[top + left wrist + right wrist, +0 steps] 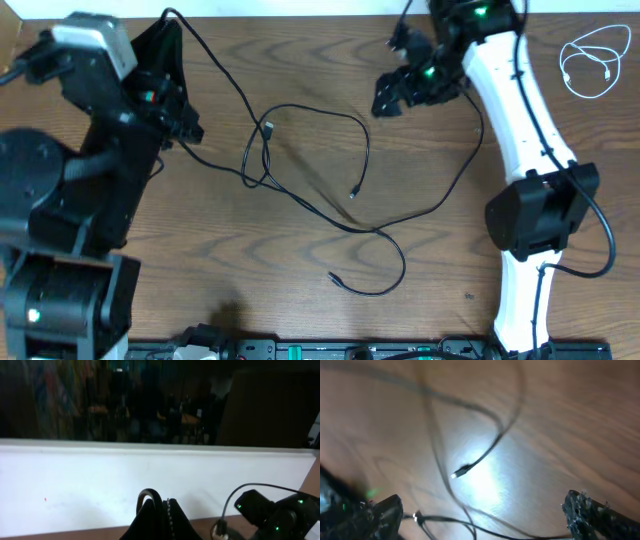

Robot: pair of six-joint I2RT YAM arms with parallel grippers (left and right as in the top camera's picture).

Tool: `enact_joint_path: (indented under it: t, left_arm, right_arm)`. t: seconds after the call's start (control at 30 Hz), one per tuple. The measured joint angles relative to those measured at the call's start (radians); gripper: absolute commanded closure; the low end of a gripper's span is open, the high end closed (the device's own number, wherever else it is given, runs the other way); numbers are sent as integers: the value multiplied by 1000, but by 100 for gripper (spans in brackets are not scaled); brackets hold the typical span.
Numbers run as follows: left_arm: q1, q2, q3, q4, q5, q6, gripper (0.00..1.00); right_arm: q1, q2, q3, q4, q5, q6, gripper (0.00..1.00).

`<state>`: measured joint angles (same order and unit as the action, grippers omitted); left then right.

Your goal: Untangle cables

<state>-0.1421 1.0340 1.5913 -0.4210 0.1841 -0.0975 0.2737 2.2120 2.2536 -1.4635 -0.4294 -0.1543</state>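
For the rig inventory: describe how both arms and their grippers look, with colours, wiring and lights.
The left arm is bulky and mostly black, carrying a light grey block; the left gripper is black with a toothed finger edge. The right arm has white links, black joints, a thin black wire along it and green lights. The right gripper is black, its fingers rough-textured.

The brown wood-grain tabletop [300,60] is smooth, slightly glossy; thin black cables [366,150] look matt, the right arm's white shell [500,90] glossy plastic
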Motion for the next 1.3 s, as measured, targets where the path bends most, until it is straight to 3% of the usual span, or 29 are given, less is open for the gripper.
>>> enact_joint_path:
  t: [0.2,0.4,0.8,1.07,1.3]
  left_arm:
    - [26,43,0,-2,10,-8,92]
    - [37,65,0,-2,14,-11,93]
    - [38,64,0,-48,20,-11,93]
    - [38,64,0,-48,-2,-11,93]
    - [38,66,0,-48,-35,-20,93]
  right_arm:
    - [67,0,-24,6,-177,-133,1]
    - [148,0,-24,80,-290,-175,3]
    - [333,0,-30,283,-161,45,4]
    - [343,0,-31,169,-134,75,2]
    - [346,0,-32,36,-208,-82,7]
